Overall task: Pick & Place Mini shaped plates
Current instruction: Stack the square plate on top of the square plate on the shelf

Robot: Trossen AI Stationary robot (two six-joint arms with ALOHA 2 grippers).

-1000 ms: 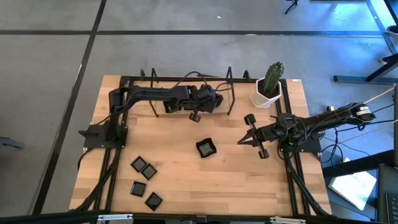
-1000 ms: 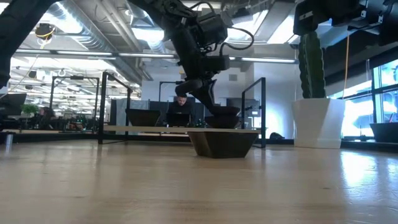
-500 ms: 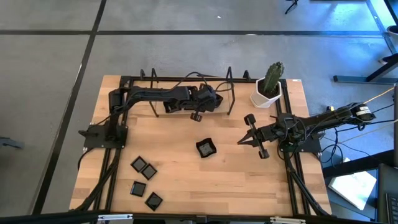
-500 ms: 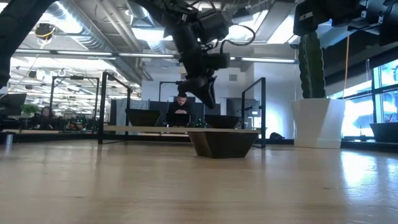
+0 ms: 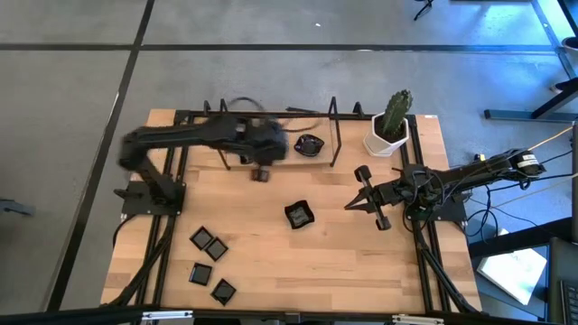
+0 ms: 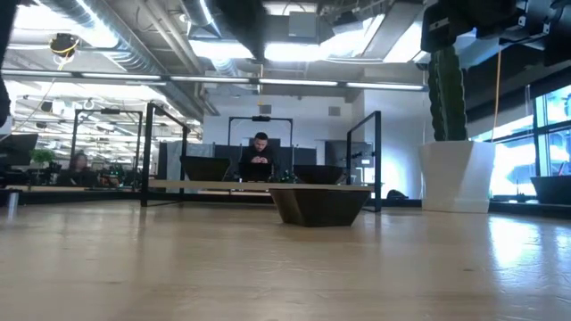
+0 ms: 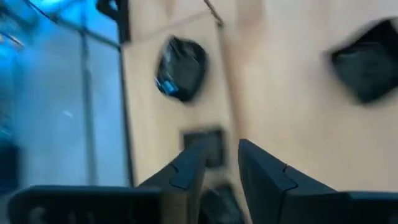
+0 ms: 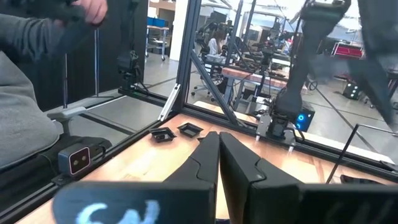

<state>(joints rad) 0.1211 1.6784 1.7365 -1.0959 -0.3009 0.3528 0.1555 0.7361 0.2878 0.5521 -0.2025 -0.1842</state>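
1. The left arm reaches across the far side of the table, blurred, with the left gripper just clear of the black frame rail. In its wrist view its fingers stand slightly apart with nothing between them.
2. The right arm is held high at the right edge, and the right gripper points toward the middle of the table. Its fingers are pressed together and empty.
3. A rounded, wavy-edged black plate lies at the far side, just beside the left gripper and near the white cactus pot.
4. A raised-rim square plate sits near the table's centre, glossy and dark.
5. Four small flat square plates cluster at the near left corner, well apart from both grippers.
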